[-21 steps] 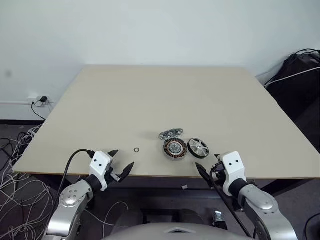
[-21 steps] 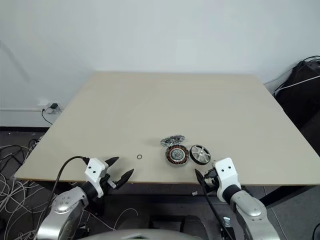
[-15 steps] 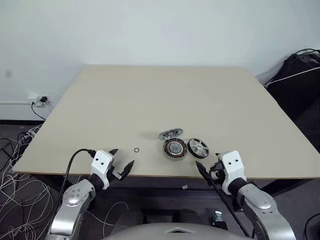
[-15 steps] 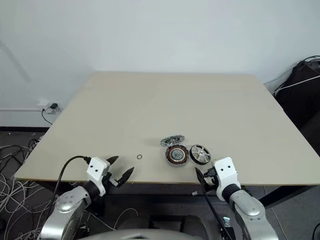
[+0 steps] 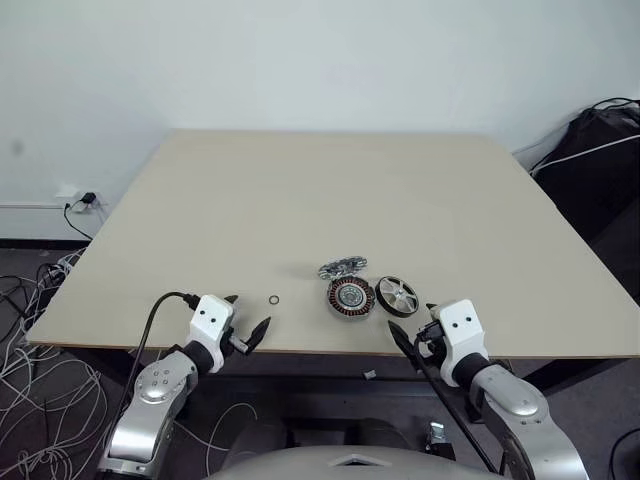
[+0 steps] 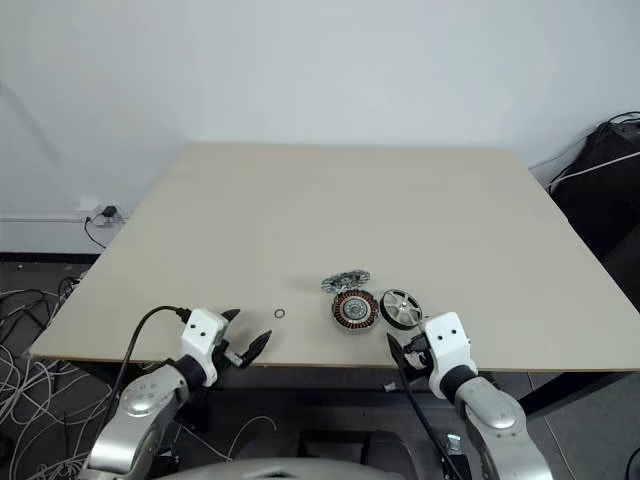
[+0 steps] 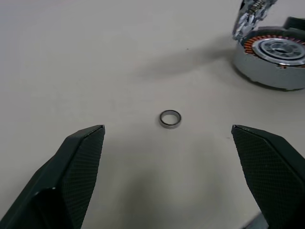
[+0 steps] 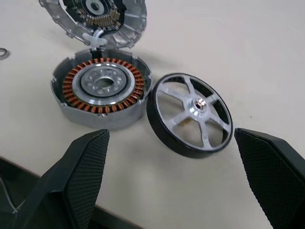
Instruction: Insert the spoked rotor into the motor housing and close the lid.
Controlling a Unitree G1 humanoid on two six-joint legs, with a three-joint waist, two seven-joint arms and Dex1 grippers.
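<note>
Motor housing (image 8: 101,93) sitting open, holding only its copper windings.
Spoked rotor (image 8: 190,114) is leaning against it on the worktop (image 5: 300,200), lid (image 8: 95,19) lying behind; left end effector (image 7: 167,143) and right end effector (image 8: 167,157) are both hanging spread, gripping nothing.

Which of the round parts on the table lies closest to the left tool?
The tiny loose ring. It lies alone on the table just ahead of the open left tool, while the motor housing, lid and spoked rotor sit farther right.

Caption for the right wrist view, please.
Open right gripper facing the spoked rotor, which leans on the motor housing, lid open behind.
</note>
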